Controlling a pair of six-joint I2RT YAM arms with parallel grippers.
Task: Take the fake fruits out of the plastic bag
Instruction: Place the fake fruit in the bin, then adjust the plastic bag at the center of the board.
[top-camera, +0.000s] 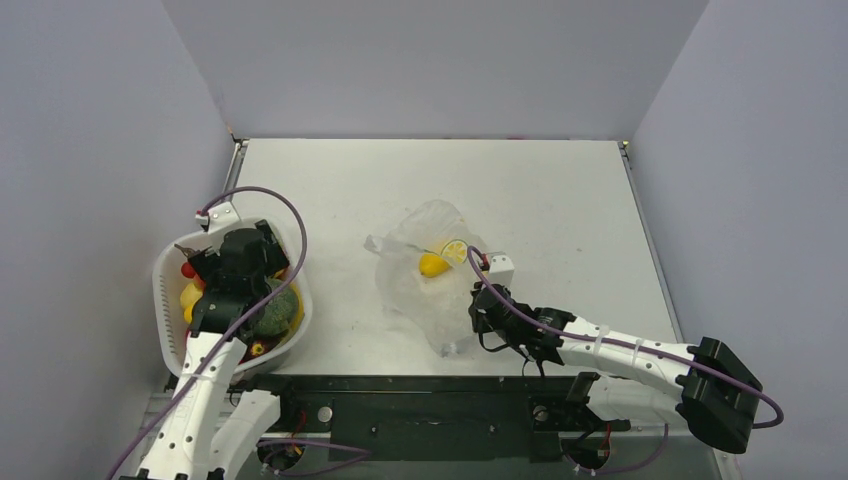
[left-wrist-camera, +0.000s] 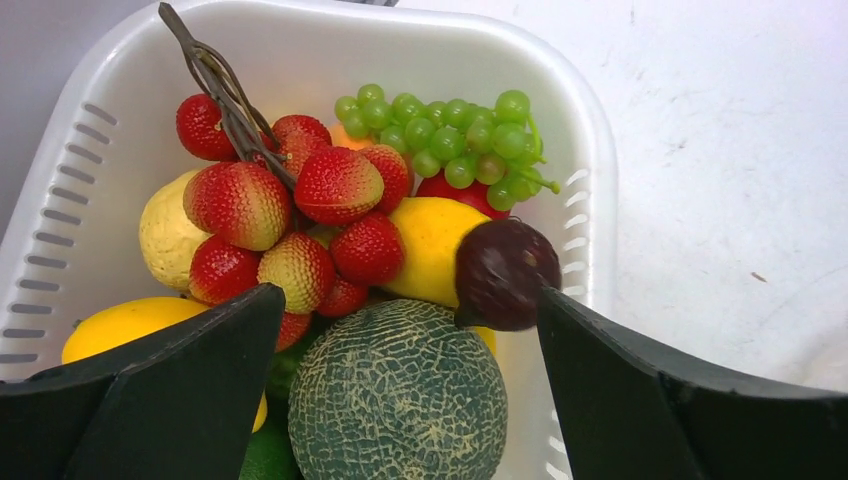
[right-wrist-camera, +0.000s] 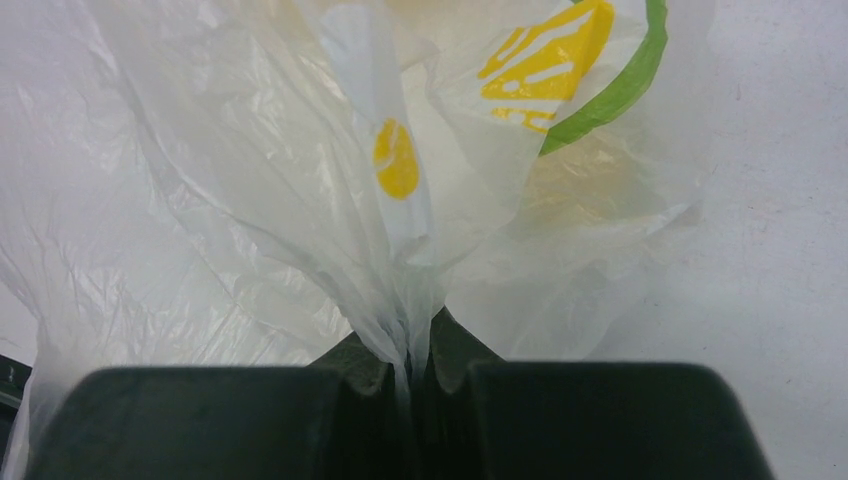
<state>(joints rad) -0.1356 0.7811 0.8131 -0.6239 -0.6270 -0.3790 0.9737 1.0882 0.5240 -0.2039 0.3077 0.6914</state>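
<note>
Crinkled plastic bag (top-camera: 425, 290) lies on the surface (top-camera: 560, 200), its film pinched tight in the right end effector (right-wrist-camera: 418, 372), with a yellow fruit (top-camera: 433, 265) inside. The left end effector (left-wrist-camera: 410, 295), jaws wide apart, hovers over the fruit-filled basket (left-wrist-camera: 592, 150) and should lift clear before heading for the bag.

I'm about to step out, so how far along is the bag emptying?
Done: strawberries, green grapes, a melon and more lie in the white basket. In hand: the left pincer hangs open above them, and the right pincer is shut on the plastic bag. Left: at least one yellow fruit shows inside the bag.
</note>
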